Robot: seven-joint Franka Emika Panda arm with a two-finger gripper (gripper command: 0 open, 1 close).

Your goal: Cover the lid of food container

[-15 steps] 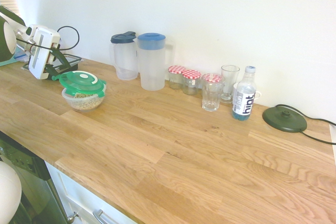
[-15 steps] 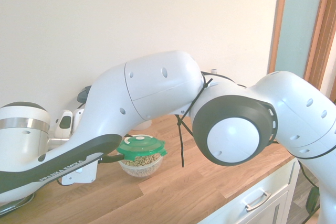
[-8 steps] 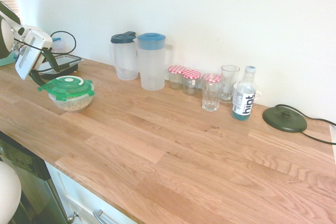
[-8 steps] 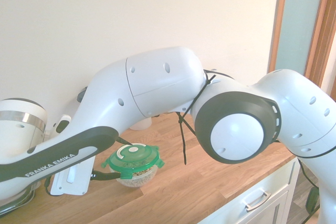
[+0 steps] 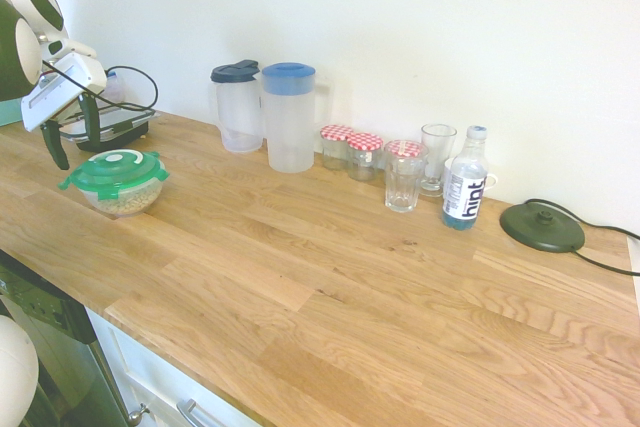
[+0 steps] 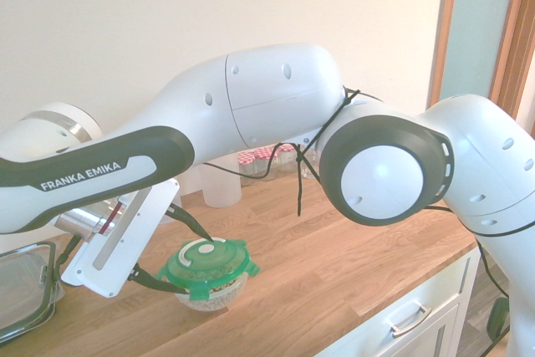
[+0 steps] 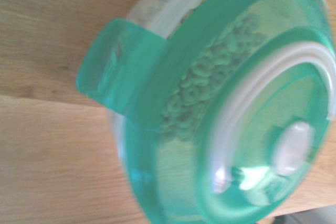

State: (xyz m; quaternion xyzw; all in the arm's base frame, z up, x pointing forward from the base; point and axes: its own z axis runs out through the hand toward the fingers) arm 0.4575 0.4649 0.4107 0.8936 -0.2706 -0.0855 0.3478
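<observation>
Placing step looks finished: lid (image 5: 115, 168) sits flat on the bowl (image 5: 118, 197), top face up, round with no long axis, tabs sticking out sideways. Gripper (image 6: 169, 247) spread wide, holding nothing, just at ten o'clock of the lid in the first exterior view. Next, probably: pressing tabs down, or clearing away.

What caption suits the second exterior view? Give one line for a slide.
Open end effector straddles the green lid resting on the cereal bowl on a wooden counter.
</observation>
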